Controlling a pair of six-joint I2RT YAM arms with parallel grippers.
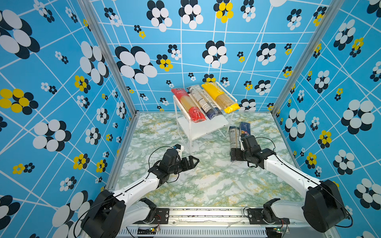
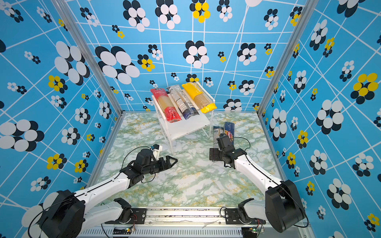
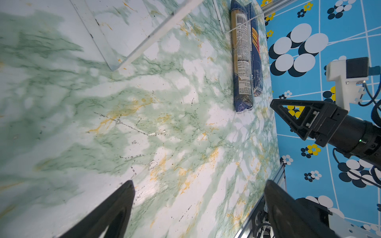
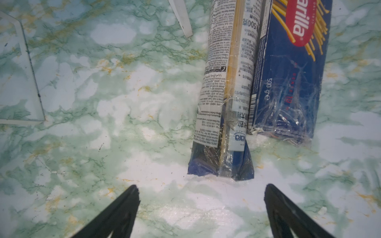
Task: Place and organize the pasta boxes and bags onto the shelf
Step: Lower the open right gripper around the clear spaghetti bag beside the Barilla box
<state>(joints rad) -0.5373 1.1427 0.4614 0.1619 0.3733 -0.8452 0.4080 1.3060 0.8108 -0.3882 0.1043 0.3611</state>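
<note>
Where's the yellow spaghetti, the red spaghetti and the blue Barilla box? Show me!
yellow spaghetti [image 1: 219,96]: in a top view, on the middle of the pack.
red spaghetti [image 1: 187,104]: in a top view, on its see-through middle.
blue Barilla box [image 4: 288,82]: in the right wrist view, on its blue front face.

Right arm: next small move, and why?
Probably ease the right gripper forward over the near end of the see-through bag, then close. Its jaws stand open and empty just short of that end; the bag lies beside the Barilla box on the table, not yet on the shelf.
</note>
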